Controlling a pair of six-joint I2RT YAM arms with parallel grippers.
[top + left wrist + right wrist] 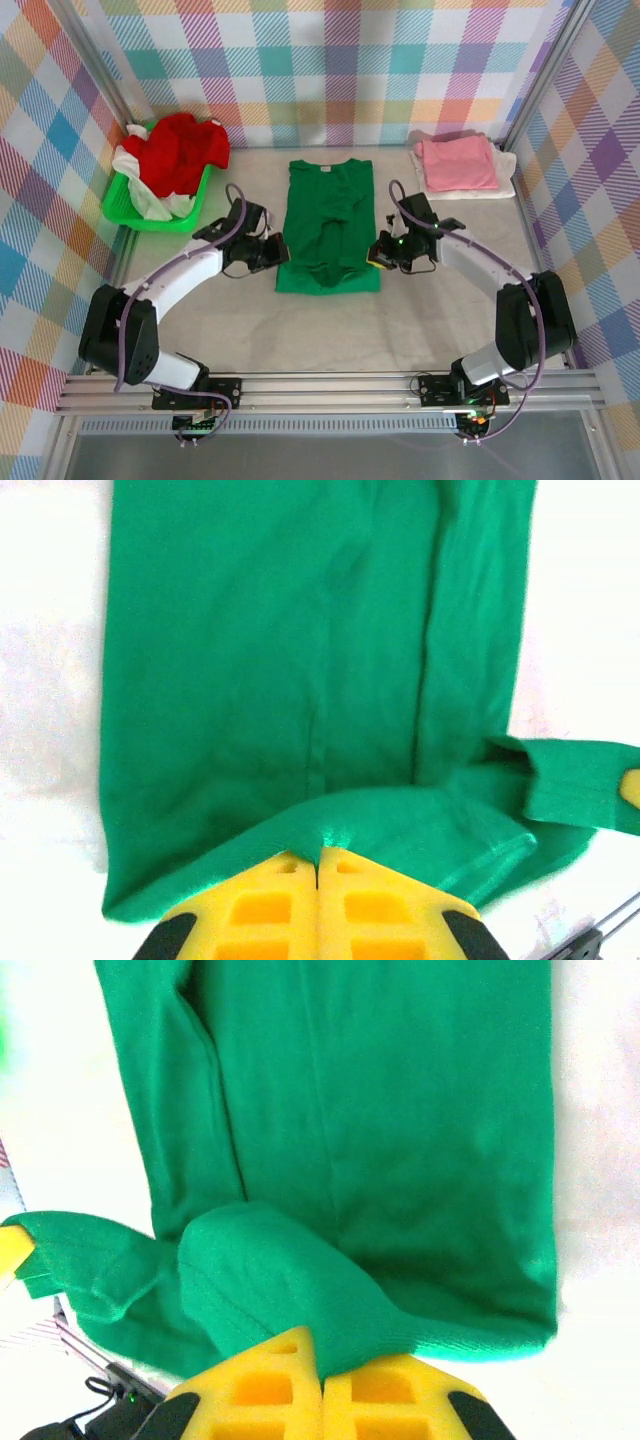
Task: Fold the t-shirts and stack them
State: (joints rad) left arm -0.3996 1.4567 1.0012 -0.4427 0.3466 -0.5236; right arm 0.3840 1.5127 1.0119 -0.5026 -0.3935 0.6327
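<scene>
Two grips, left fingers (318,870) and right fingers (322,1360), on green t-shirt (330,225) edges; bare table (330,330) around.

A lime-green plastic basket (118,207) sits at the far left corner of a beige table (330,330). Pastel plaid walls (330,70) enclose the table; aluminium rails (330,385) line its near edge.

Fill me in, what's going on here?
Both arms are working on the green shirt, which is mid-table with its near end lifted. The left gripper and right gripper are each shut on its near hem, one per side, with fabric bunched at each pinch. A folded pink shirt sits far right. A red shirt lies in the basket, far left.
</scene>
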